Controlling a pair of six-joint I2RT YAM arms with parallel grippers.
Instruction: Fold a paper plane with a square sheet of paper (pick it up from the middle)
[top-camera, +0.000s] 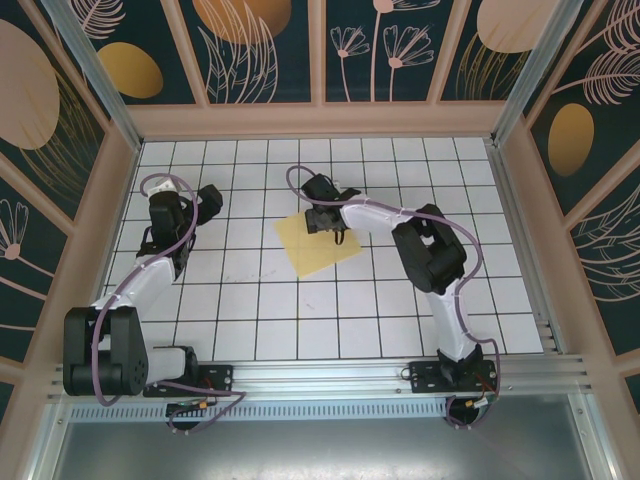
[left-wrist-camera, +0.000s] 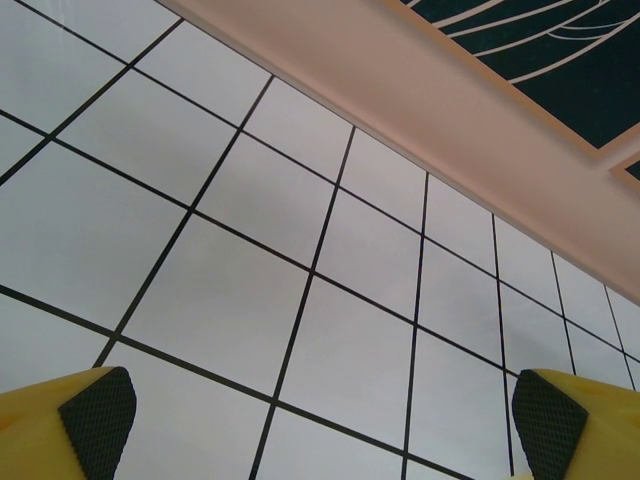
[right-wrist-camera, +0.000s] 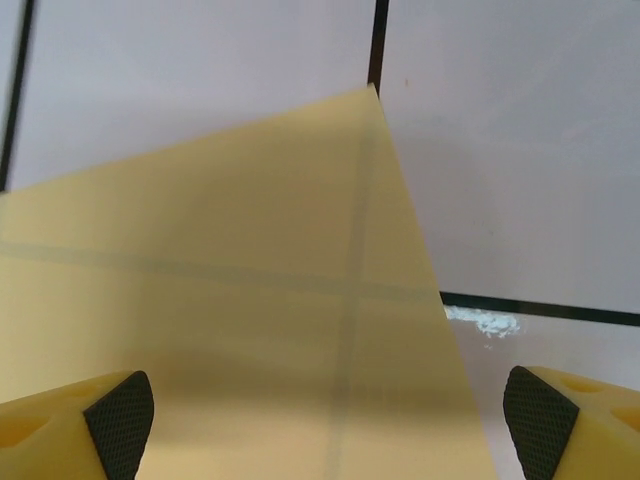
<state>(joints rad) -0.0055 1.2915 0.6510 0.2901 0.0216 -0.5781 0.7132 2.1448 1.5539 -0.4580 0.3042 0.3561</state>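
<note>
Pale yellow square sheet of thin paper (top-camera: 318, 248) lies flat on the white grid-tiled table (top-camera: 250, 300), tile lines showing through it. It's turned diamond-wise, so no long axis. Right gripper (top-camera: 330, 222) is over its far part, jaws wide, black textured pads (right-wrist-camera: 120, 420) either side of a corner. Left gripper (top-camera: 205, 200) is also wide, well apart.

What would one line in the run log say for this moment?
right gripper: open, above the square sheet of paper | left gripper: open, over bare tiles | sheet: flat, unfolded | held: nothing
</note>
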